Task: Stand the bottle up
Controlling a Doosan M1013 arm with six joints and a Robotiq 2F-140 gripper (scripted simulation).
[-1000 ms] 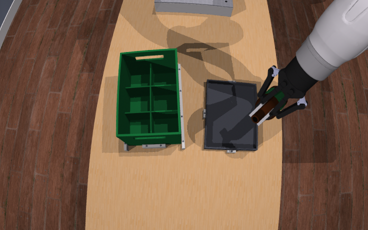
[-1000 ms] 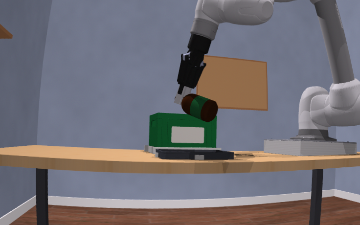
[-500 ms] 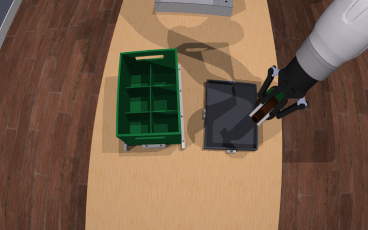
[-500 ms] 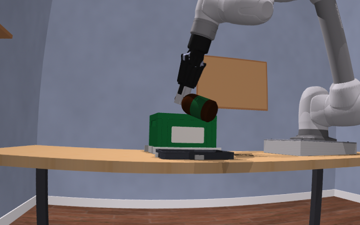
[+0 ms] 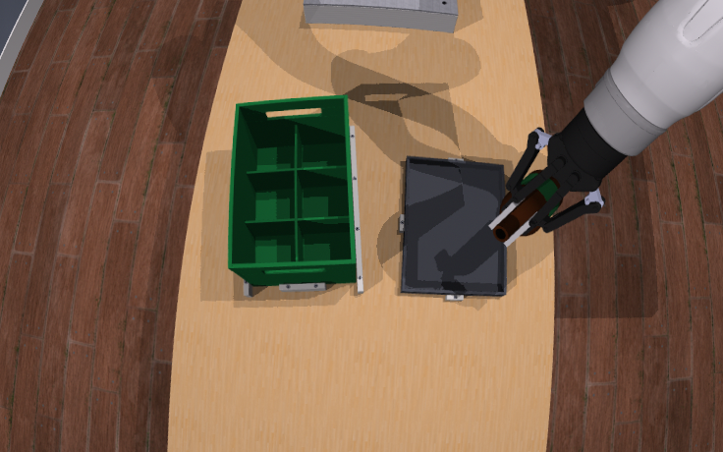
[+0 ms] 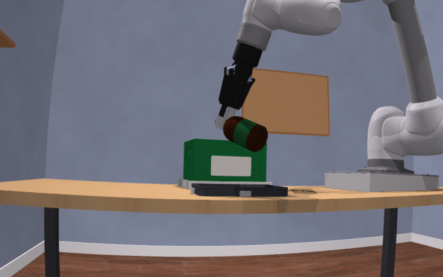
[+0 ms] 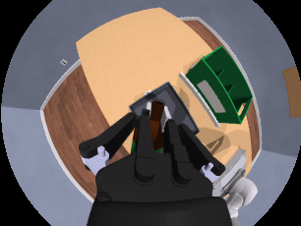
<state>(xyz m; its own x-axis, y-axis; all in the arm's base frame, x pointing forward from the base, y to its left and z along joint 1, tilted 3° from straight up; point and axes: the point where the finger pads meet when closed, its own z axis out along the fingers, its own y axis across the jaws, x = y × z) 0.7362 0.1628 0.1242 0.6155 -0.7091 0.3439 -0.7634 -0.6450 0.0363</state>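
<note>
My gripper is shut on a brown bottle with a green label. It holds the bottle tilted, high above the right edge of the dark grey tray. The bottle's neck sits between the fingers and its base points away and down. The tray holds nothing. The green crate with six compartments stands left of the tray.
The robot's grey base block stands at the far end of the light wooden table. Small grey brackets sit around the crate and tray. Dark wooden floor lies on both sides of the table.
</note>
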